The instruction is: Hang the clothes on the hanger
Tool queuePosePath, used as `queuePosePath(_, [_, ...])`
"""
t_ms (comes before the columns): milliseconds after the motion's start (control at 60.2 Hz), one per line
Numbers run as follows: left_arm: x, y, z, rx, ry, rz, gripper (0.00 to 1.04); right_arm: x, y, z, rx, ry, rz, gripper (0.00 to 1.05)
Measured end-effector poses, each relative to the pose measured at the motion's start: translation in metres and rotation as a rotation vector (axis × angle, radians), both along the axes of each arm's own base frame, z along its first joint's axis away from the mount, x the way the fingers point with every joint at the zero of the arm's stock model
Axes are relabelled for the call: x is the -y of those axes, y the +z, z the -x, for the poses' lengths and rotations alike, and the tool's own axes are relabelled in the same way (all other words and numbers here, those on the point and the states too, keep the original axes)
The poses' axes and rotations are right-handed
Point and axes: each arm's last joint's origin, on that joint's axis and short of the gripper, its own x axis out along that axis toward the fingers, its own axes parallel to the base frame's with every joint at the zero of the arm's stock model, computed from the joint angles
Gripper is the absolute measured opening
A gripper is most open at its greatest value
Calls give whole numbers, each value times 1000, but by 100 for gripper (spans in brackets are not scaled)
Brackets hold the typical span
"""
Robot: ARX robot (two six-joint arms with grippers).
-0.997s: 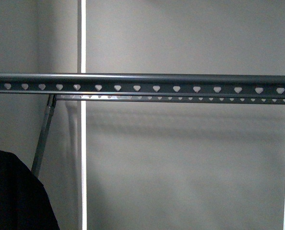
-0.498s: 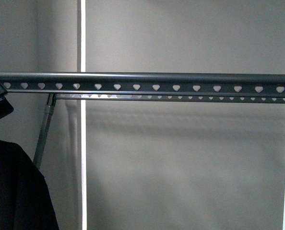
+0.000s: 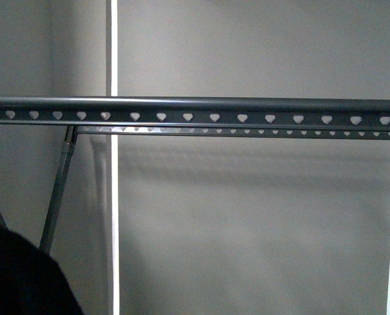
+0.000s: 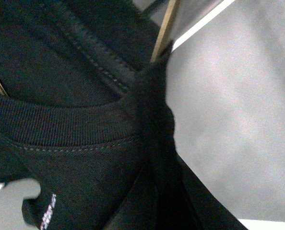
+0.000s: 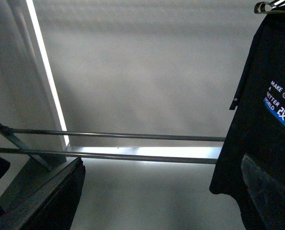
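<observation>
The hanger [image 3: 195, 110], a long dark grey rail with a row of heart-shaped holes, runs across the front view. The black T-shirt [image 3: 18, 279] shows as a dark mass at the lower left, below the rail. In the left wrist view its ribbed collar [image 4: 61, 127] crosses the left half of the picture. The fabric bunches into a dark fold [image 4: 154, 124] that hides my left gripper, which is shut on it. In the right wrist view the T-shirt [image 5: 265, 110] hangs with its printed words showing. My right gripper [image 5: 161, 201] is open and empty, apart from the shirt.
A grey slanted leg [image 3: 57, 197] drops from the rail's left end. A second, thinner punched rail [image 3: 247, 132] lies just behind. Two low cross bars [image 5: 113, 136] show in the right wrist view. A thin tan rod [image 4: 164, 28] crosses by the collar. A grey wall stands behind.
The black T-shirt has sunk lower at the front view's left corner. A dark part seen at the left edge by the rail half a second ago has left the view.
</observation>
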Motion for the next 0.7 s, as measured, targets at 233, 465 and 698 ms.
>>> queuePosePath(233, [21, -31, 88, -133, -464, -24, 5, 0, 0, 0, 0, 0, 0, 97])
queuePosePath(465, [37, -41, 126, -211, -982, -97, 5, 0, 0, 0, 0, 0, 0, 97])
queuePosePath(698, [42, -6, 116, -51, -1359, -666, 5, 0, 0, 0, 0, 0, 0, 97])
